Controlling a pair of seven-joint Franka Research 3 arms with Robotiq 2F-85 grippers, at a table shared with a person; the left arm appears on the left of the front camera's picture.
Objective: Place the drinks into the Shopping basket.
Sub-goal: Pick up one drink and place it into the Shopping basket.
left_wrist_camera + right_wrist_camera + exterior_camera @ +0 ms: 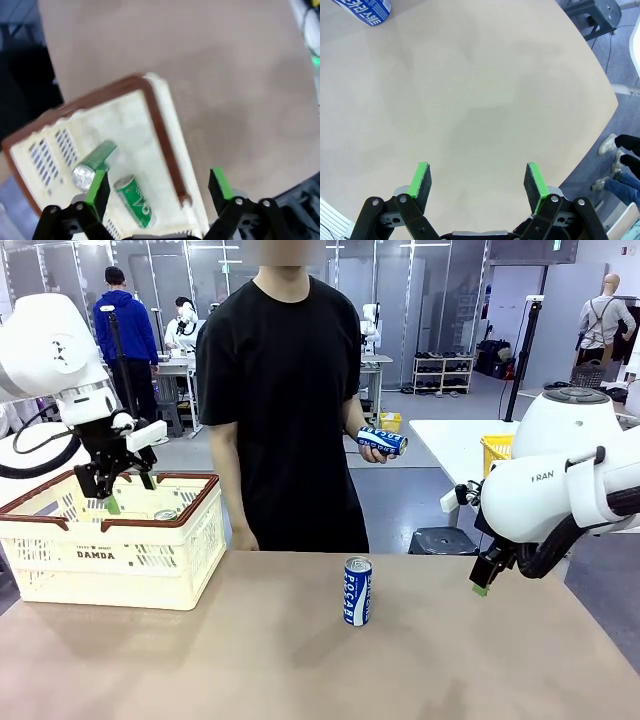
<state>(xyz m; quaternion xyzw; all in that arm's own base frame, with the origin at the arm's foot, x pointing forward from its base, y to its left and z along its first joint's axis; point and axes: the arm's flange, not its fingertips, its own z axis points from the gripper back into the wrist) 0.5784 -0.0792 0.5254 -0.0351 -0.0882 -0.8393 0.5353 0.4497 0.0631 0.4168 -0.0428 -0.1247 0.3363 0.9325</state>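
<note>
The cream plastic lattice-sided shopping basket with a brown rim (95, 570) sits on the brown counter (300, 670) at the robot's left. Two slim green metal cans are on its floor, one (95, 160) standing upright and the other lying on its side just beside it. The left claw (130, 490) hangs above the basket with its green pads spread wide and nothing between them. In the left wrist view one pad stands over the basket's inside and the other over the bare counter past the rim.

A slim blue and white metal can with white lettering (357, 591) stands upright near the middle of the counter, well apart from the basket. The right claw (483, 585) hovers over bare counter to that can's right, pads apart and empty. The person across the counter holds another blue and white can (383, 440) sideways in one hand (372, 452) at waist height.
</note>
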